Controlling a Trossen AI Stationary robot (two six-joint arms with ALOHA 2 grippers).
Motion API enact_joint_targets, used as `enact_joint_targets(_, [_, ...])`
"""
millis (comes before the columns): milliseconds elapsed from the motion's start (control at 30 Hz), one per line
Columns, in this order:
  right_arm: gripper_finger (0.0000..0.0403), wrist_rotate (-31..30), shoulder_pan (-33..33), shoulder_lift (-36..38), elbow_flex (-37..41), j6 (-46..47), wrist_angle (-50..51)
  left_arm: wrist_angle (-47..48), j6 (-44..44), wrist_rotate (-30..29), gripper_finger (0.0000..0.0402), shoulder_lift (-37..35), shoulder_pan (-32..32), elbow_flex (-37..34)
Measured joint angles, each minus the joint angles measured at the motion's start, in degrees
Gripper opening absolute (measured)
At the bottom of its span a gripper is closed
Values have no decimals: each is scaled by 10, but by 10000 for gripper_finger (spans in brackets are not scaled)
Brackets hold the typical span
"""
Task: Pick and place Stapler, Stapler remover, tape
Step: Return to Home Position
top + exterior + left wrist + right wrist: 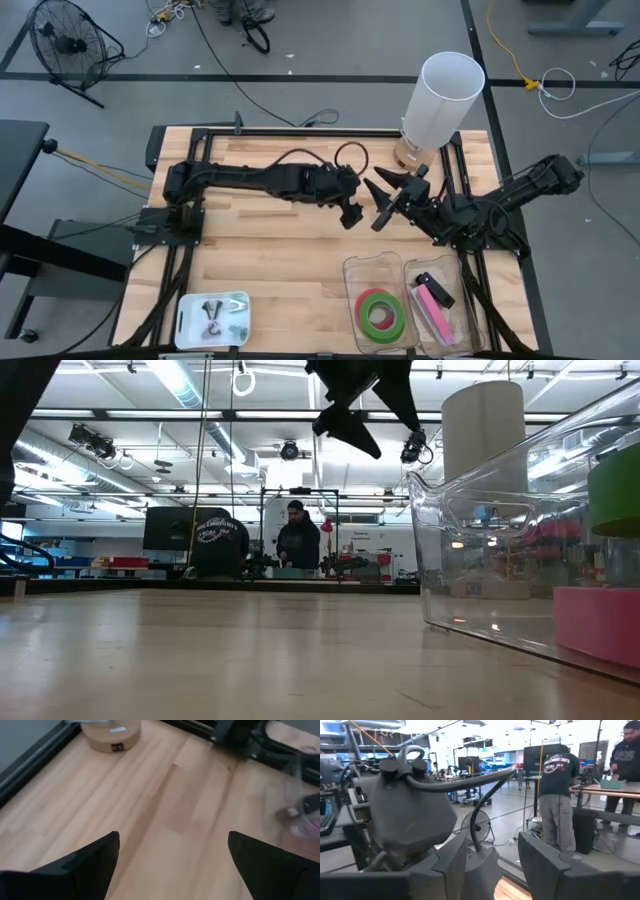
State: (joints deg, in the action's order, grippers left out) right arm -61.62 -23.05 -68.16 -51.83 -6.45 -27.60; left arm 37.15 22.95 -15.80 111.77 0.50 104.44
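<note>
My left gripper (350,213) hangs open over the middle of the table; in the left wrist view nothing but bare wood lies between its fingers (174,840). My right gripper (378,200) faces it from the right, held level and open (492,842), also with nothing in it. Near the front edge stand two clear bins. The left bin (352,268) holds a green tape roll (382,312) on top of a red-pink roll. The right bin (470,300) holds a pink stapler (433,308) and a black piece (435,287). Which thing is the stapler remover, I cannot tell.
A tall white cylinder (443,95) on a round wooden base (111,732) stands at the far right of the table. A white tray (190,325) with small dark pieces lies at the near left corner. People stand in the room beyond the table (557,800).
</note>
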Motion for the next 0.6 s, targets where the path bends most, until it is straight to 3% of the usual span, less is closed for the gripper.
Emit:
enact_joint_targets(100, [178, 12, 7, 18, 0, 0, 21, 1, 6, 0, 374, -5, -7, 0])
enact_joint_targets(433, [178, 198, 70, 163, 2, 0, 125, 1, 35, 0, 374, -137, -2, 0])
enact_joint_targets(600, [178, 243, 105, 257, 91, 0, 20, -8, 34, 1, 374, -214, 27, 0])
